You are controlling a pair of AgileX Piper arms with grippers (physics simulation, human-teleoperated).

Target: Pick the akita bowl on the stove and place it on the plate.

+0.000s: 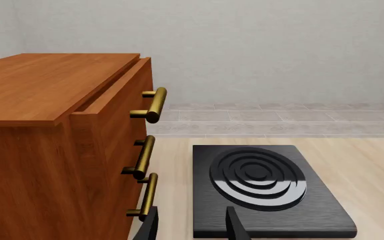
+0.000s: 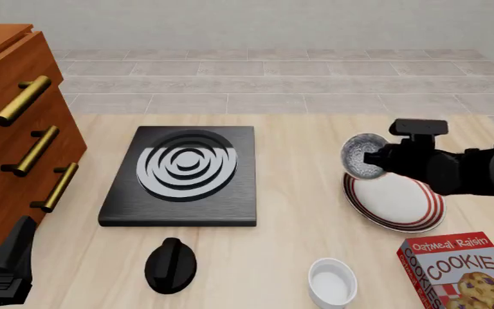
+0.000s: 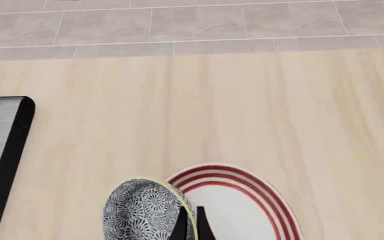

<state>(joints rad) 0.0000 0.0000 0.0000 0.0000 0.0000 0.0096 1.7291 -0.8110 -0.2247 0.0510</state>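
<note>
1. Tipping is the main risk, as I judge it: the akita bowl [image 2: 364, 155] hangs tilted, its speckled inside turned toward the camera, pinched by its rim in the right gripper [image 2: 375, 158]. If the fingers part while it leans like this, it may land on edge and roll off the plate [image 2: 401, 206] toward the table's right edge.
2. Placement is the second risk — the bowl sits over the plate's far-left rim, not its middle, so a straight drop could catch the red-ringed lip and slide onto the table [image 2: 298, 212].
3. A rim pinch is a thin hold; a quick wrist turn could let the bowl slip.
4. Right arm pose: it reaches in from the table's right edge, forearm nearly level, gripper pointing left, jaws closed narrow on the bowl's rim — the right wrist view shows the fingertips almost together at the bowl's edge above the plate.
5. Left gripper [image 2: 7, 264] rests low at the table's near-left corner beside the wooden drawer cabinet [image 2: 7, 129], fingers apart and holding nothing, facing the stove [image 2: 182, 175].
6. The stove stands bare, well apart from the bowl.
</note>
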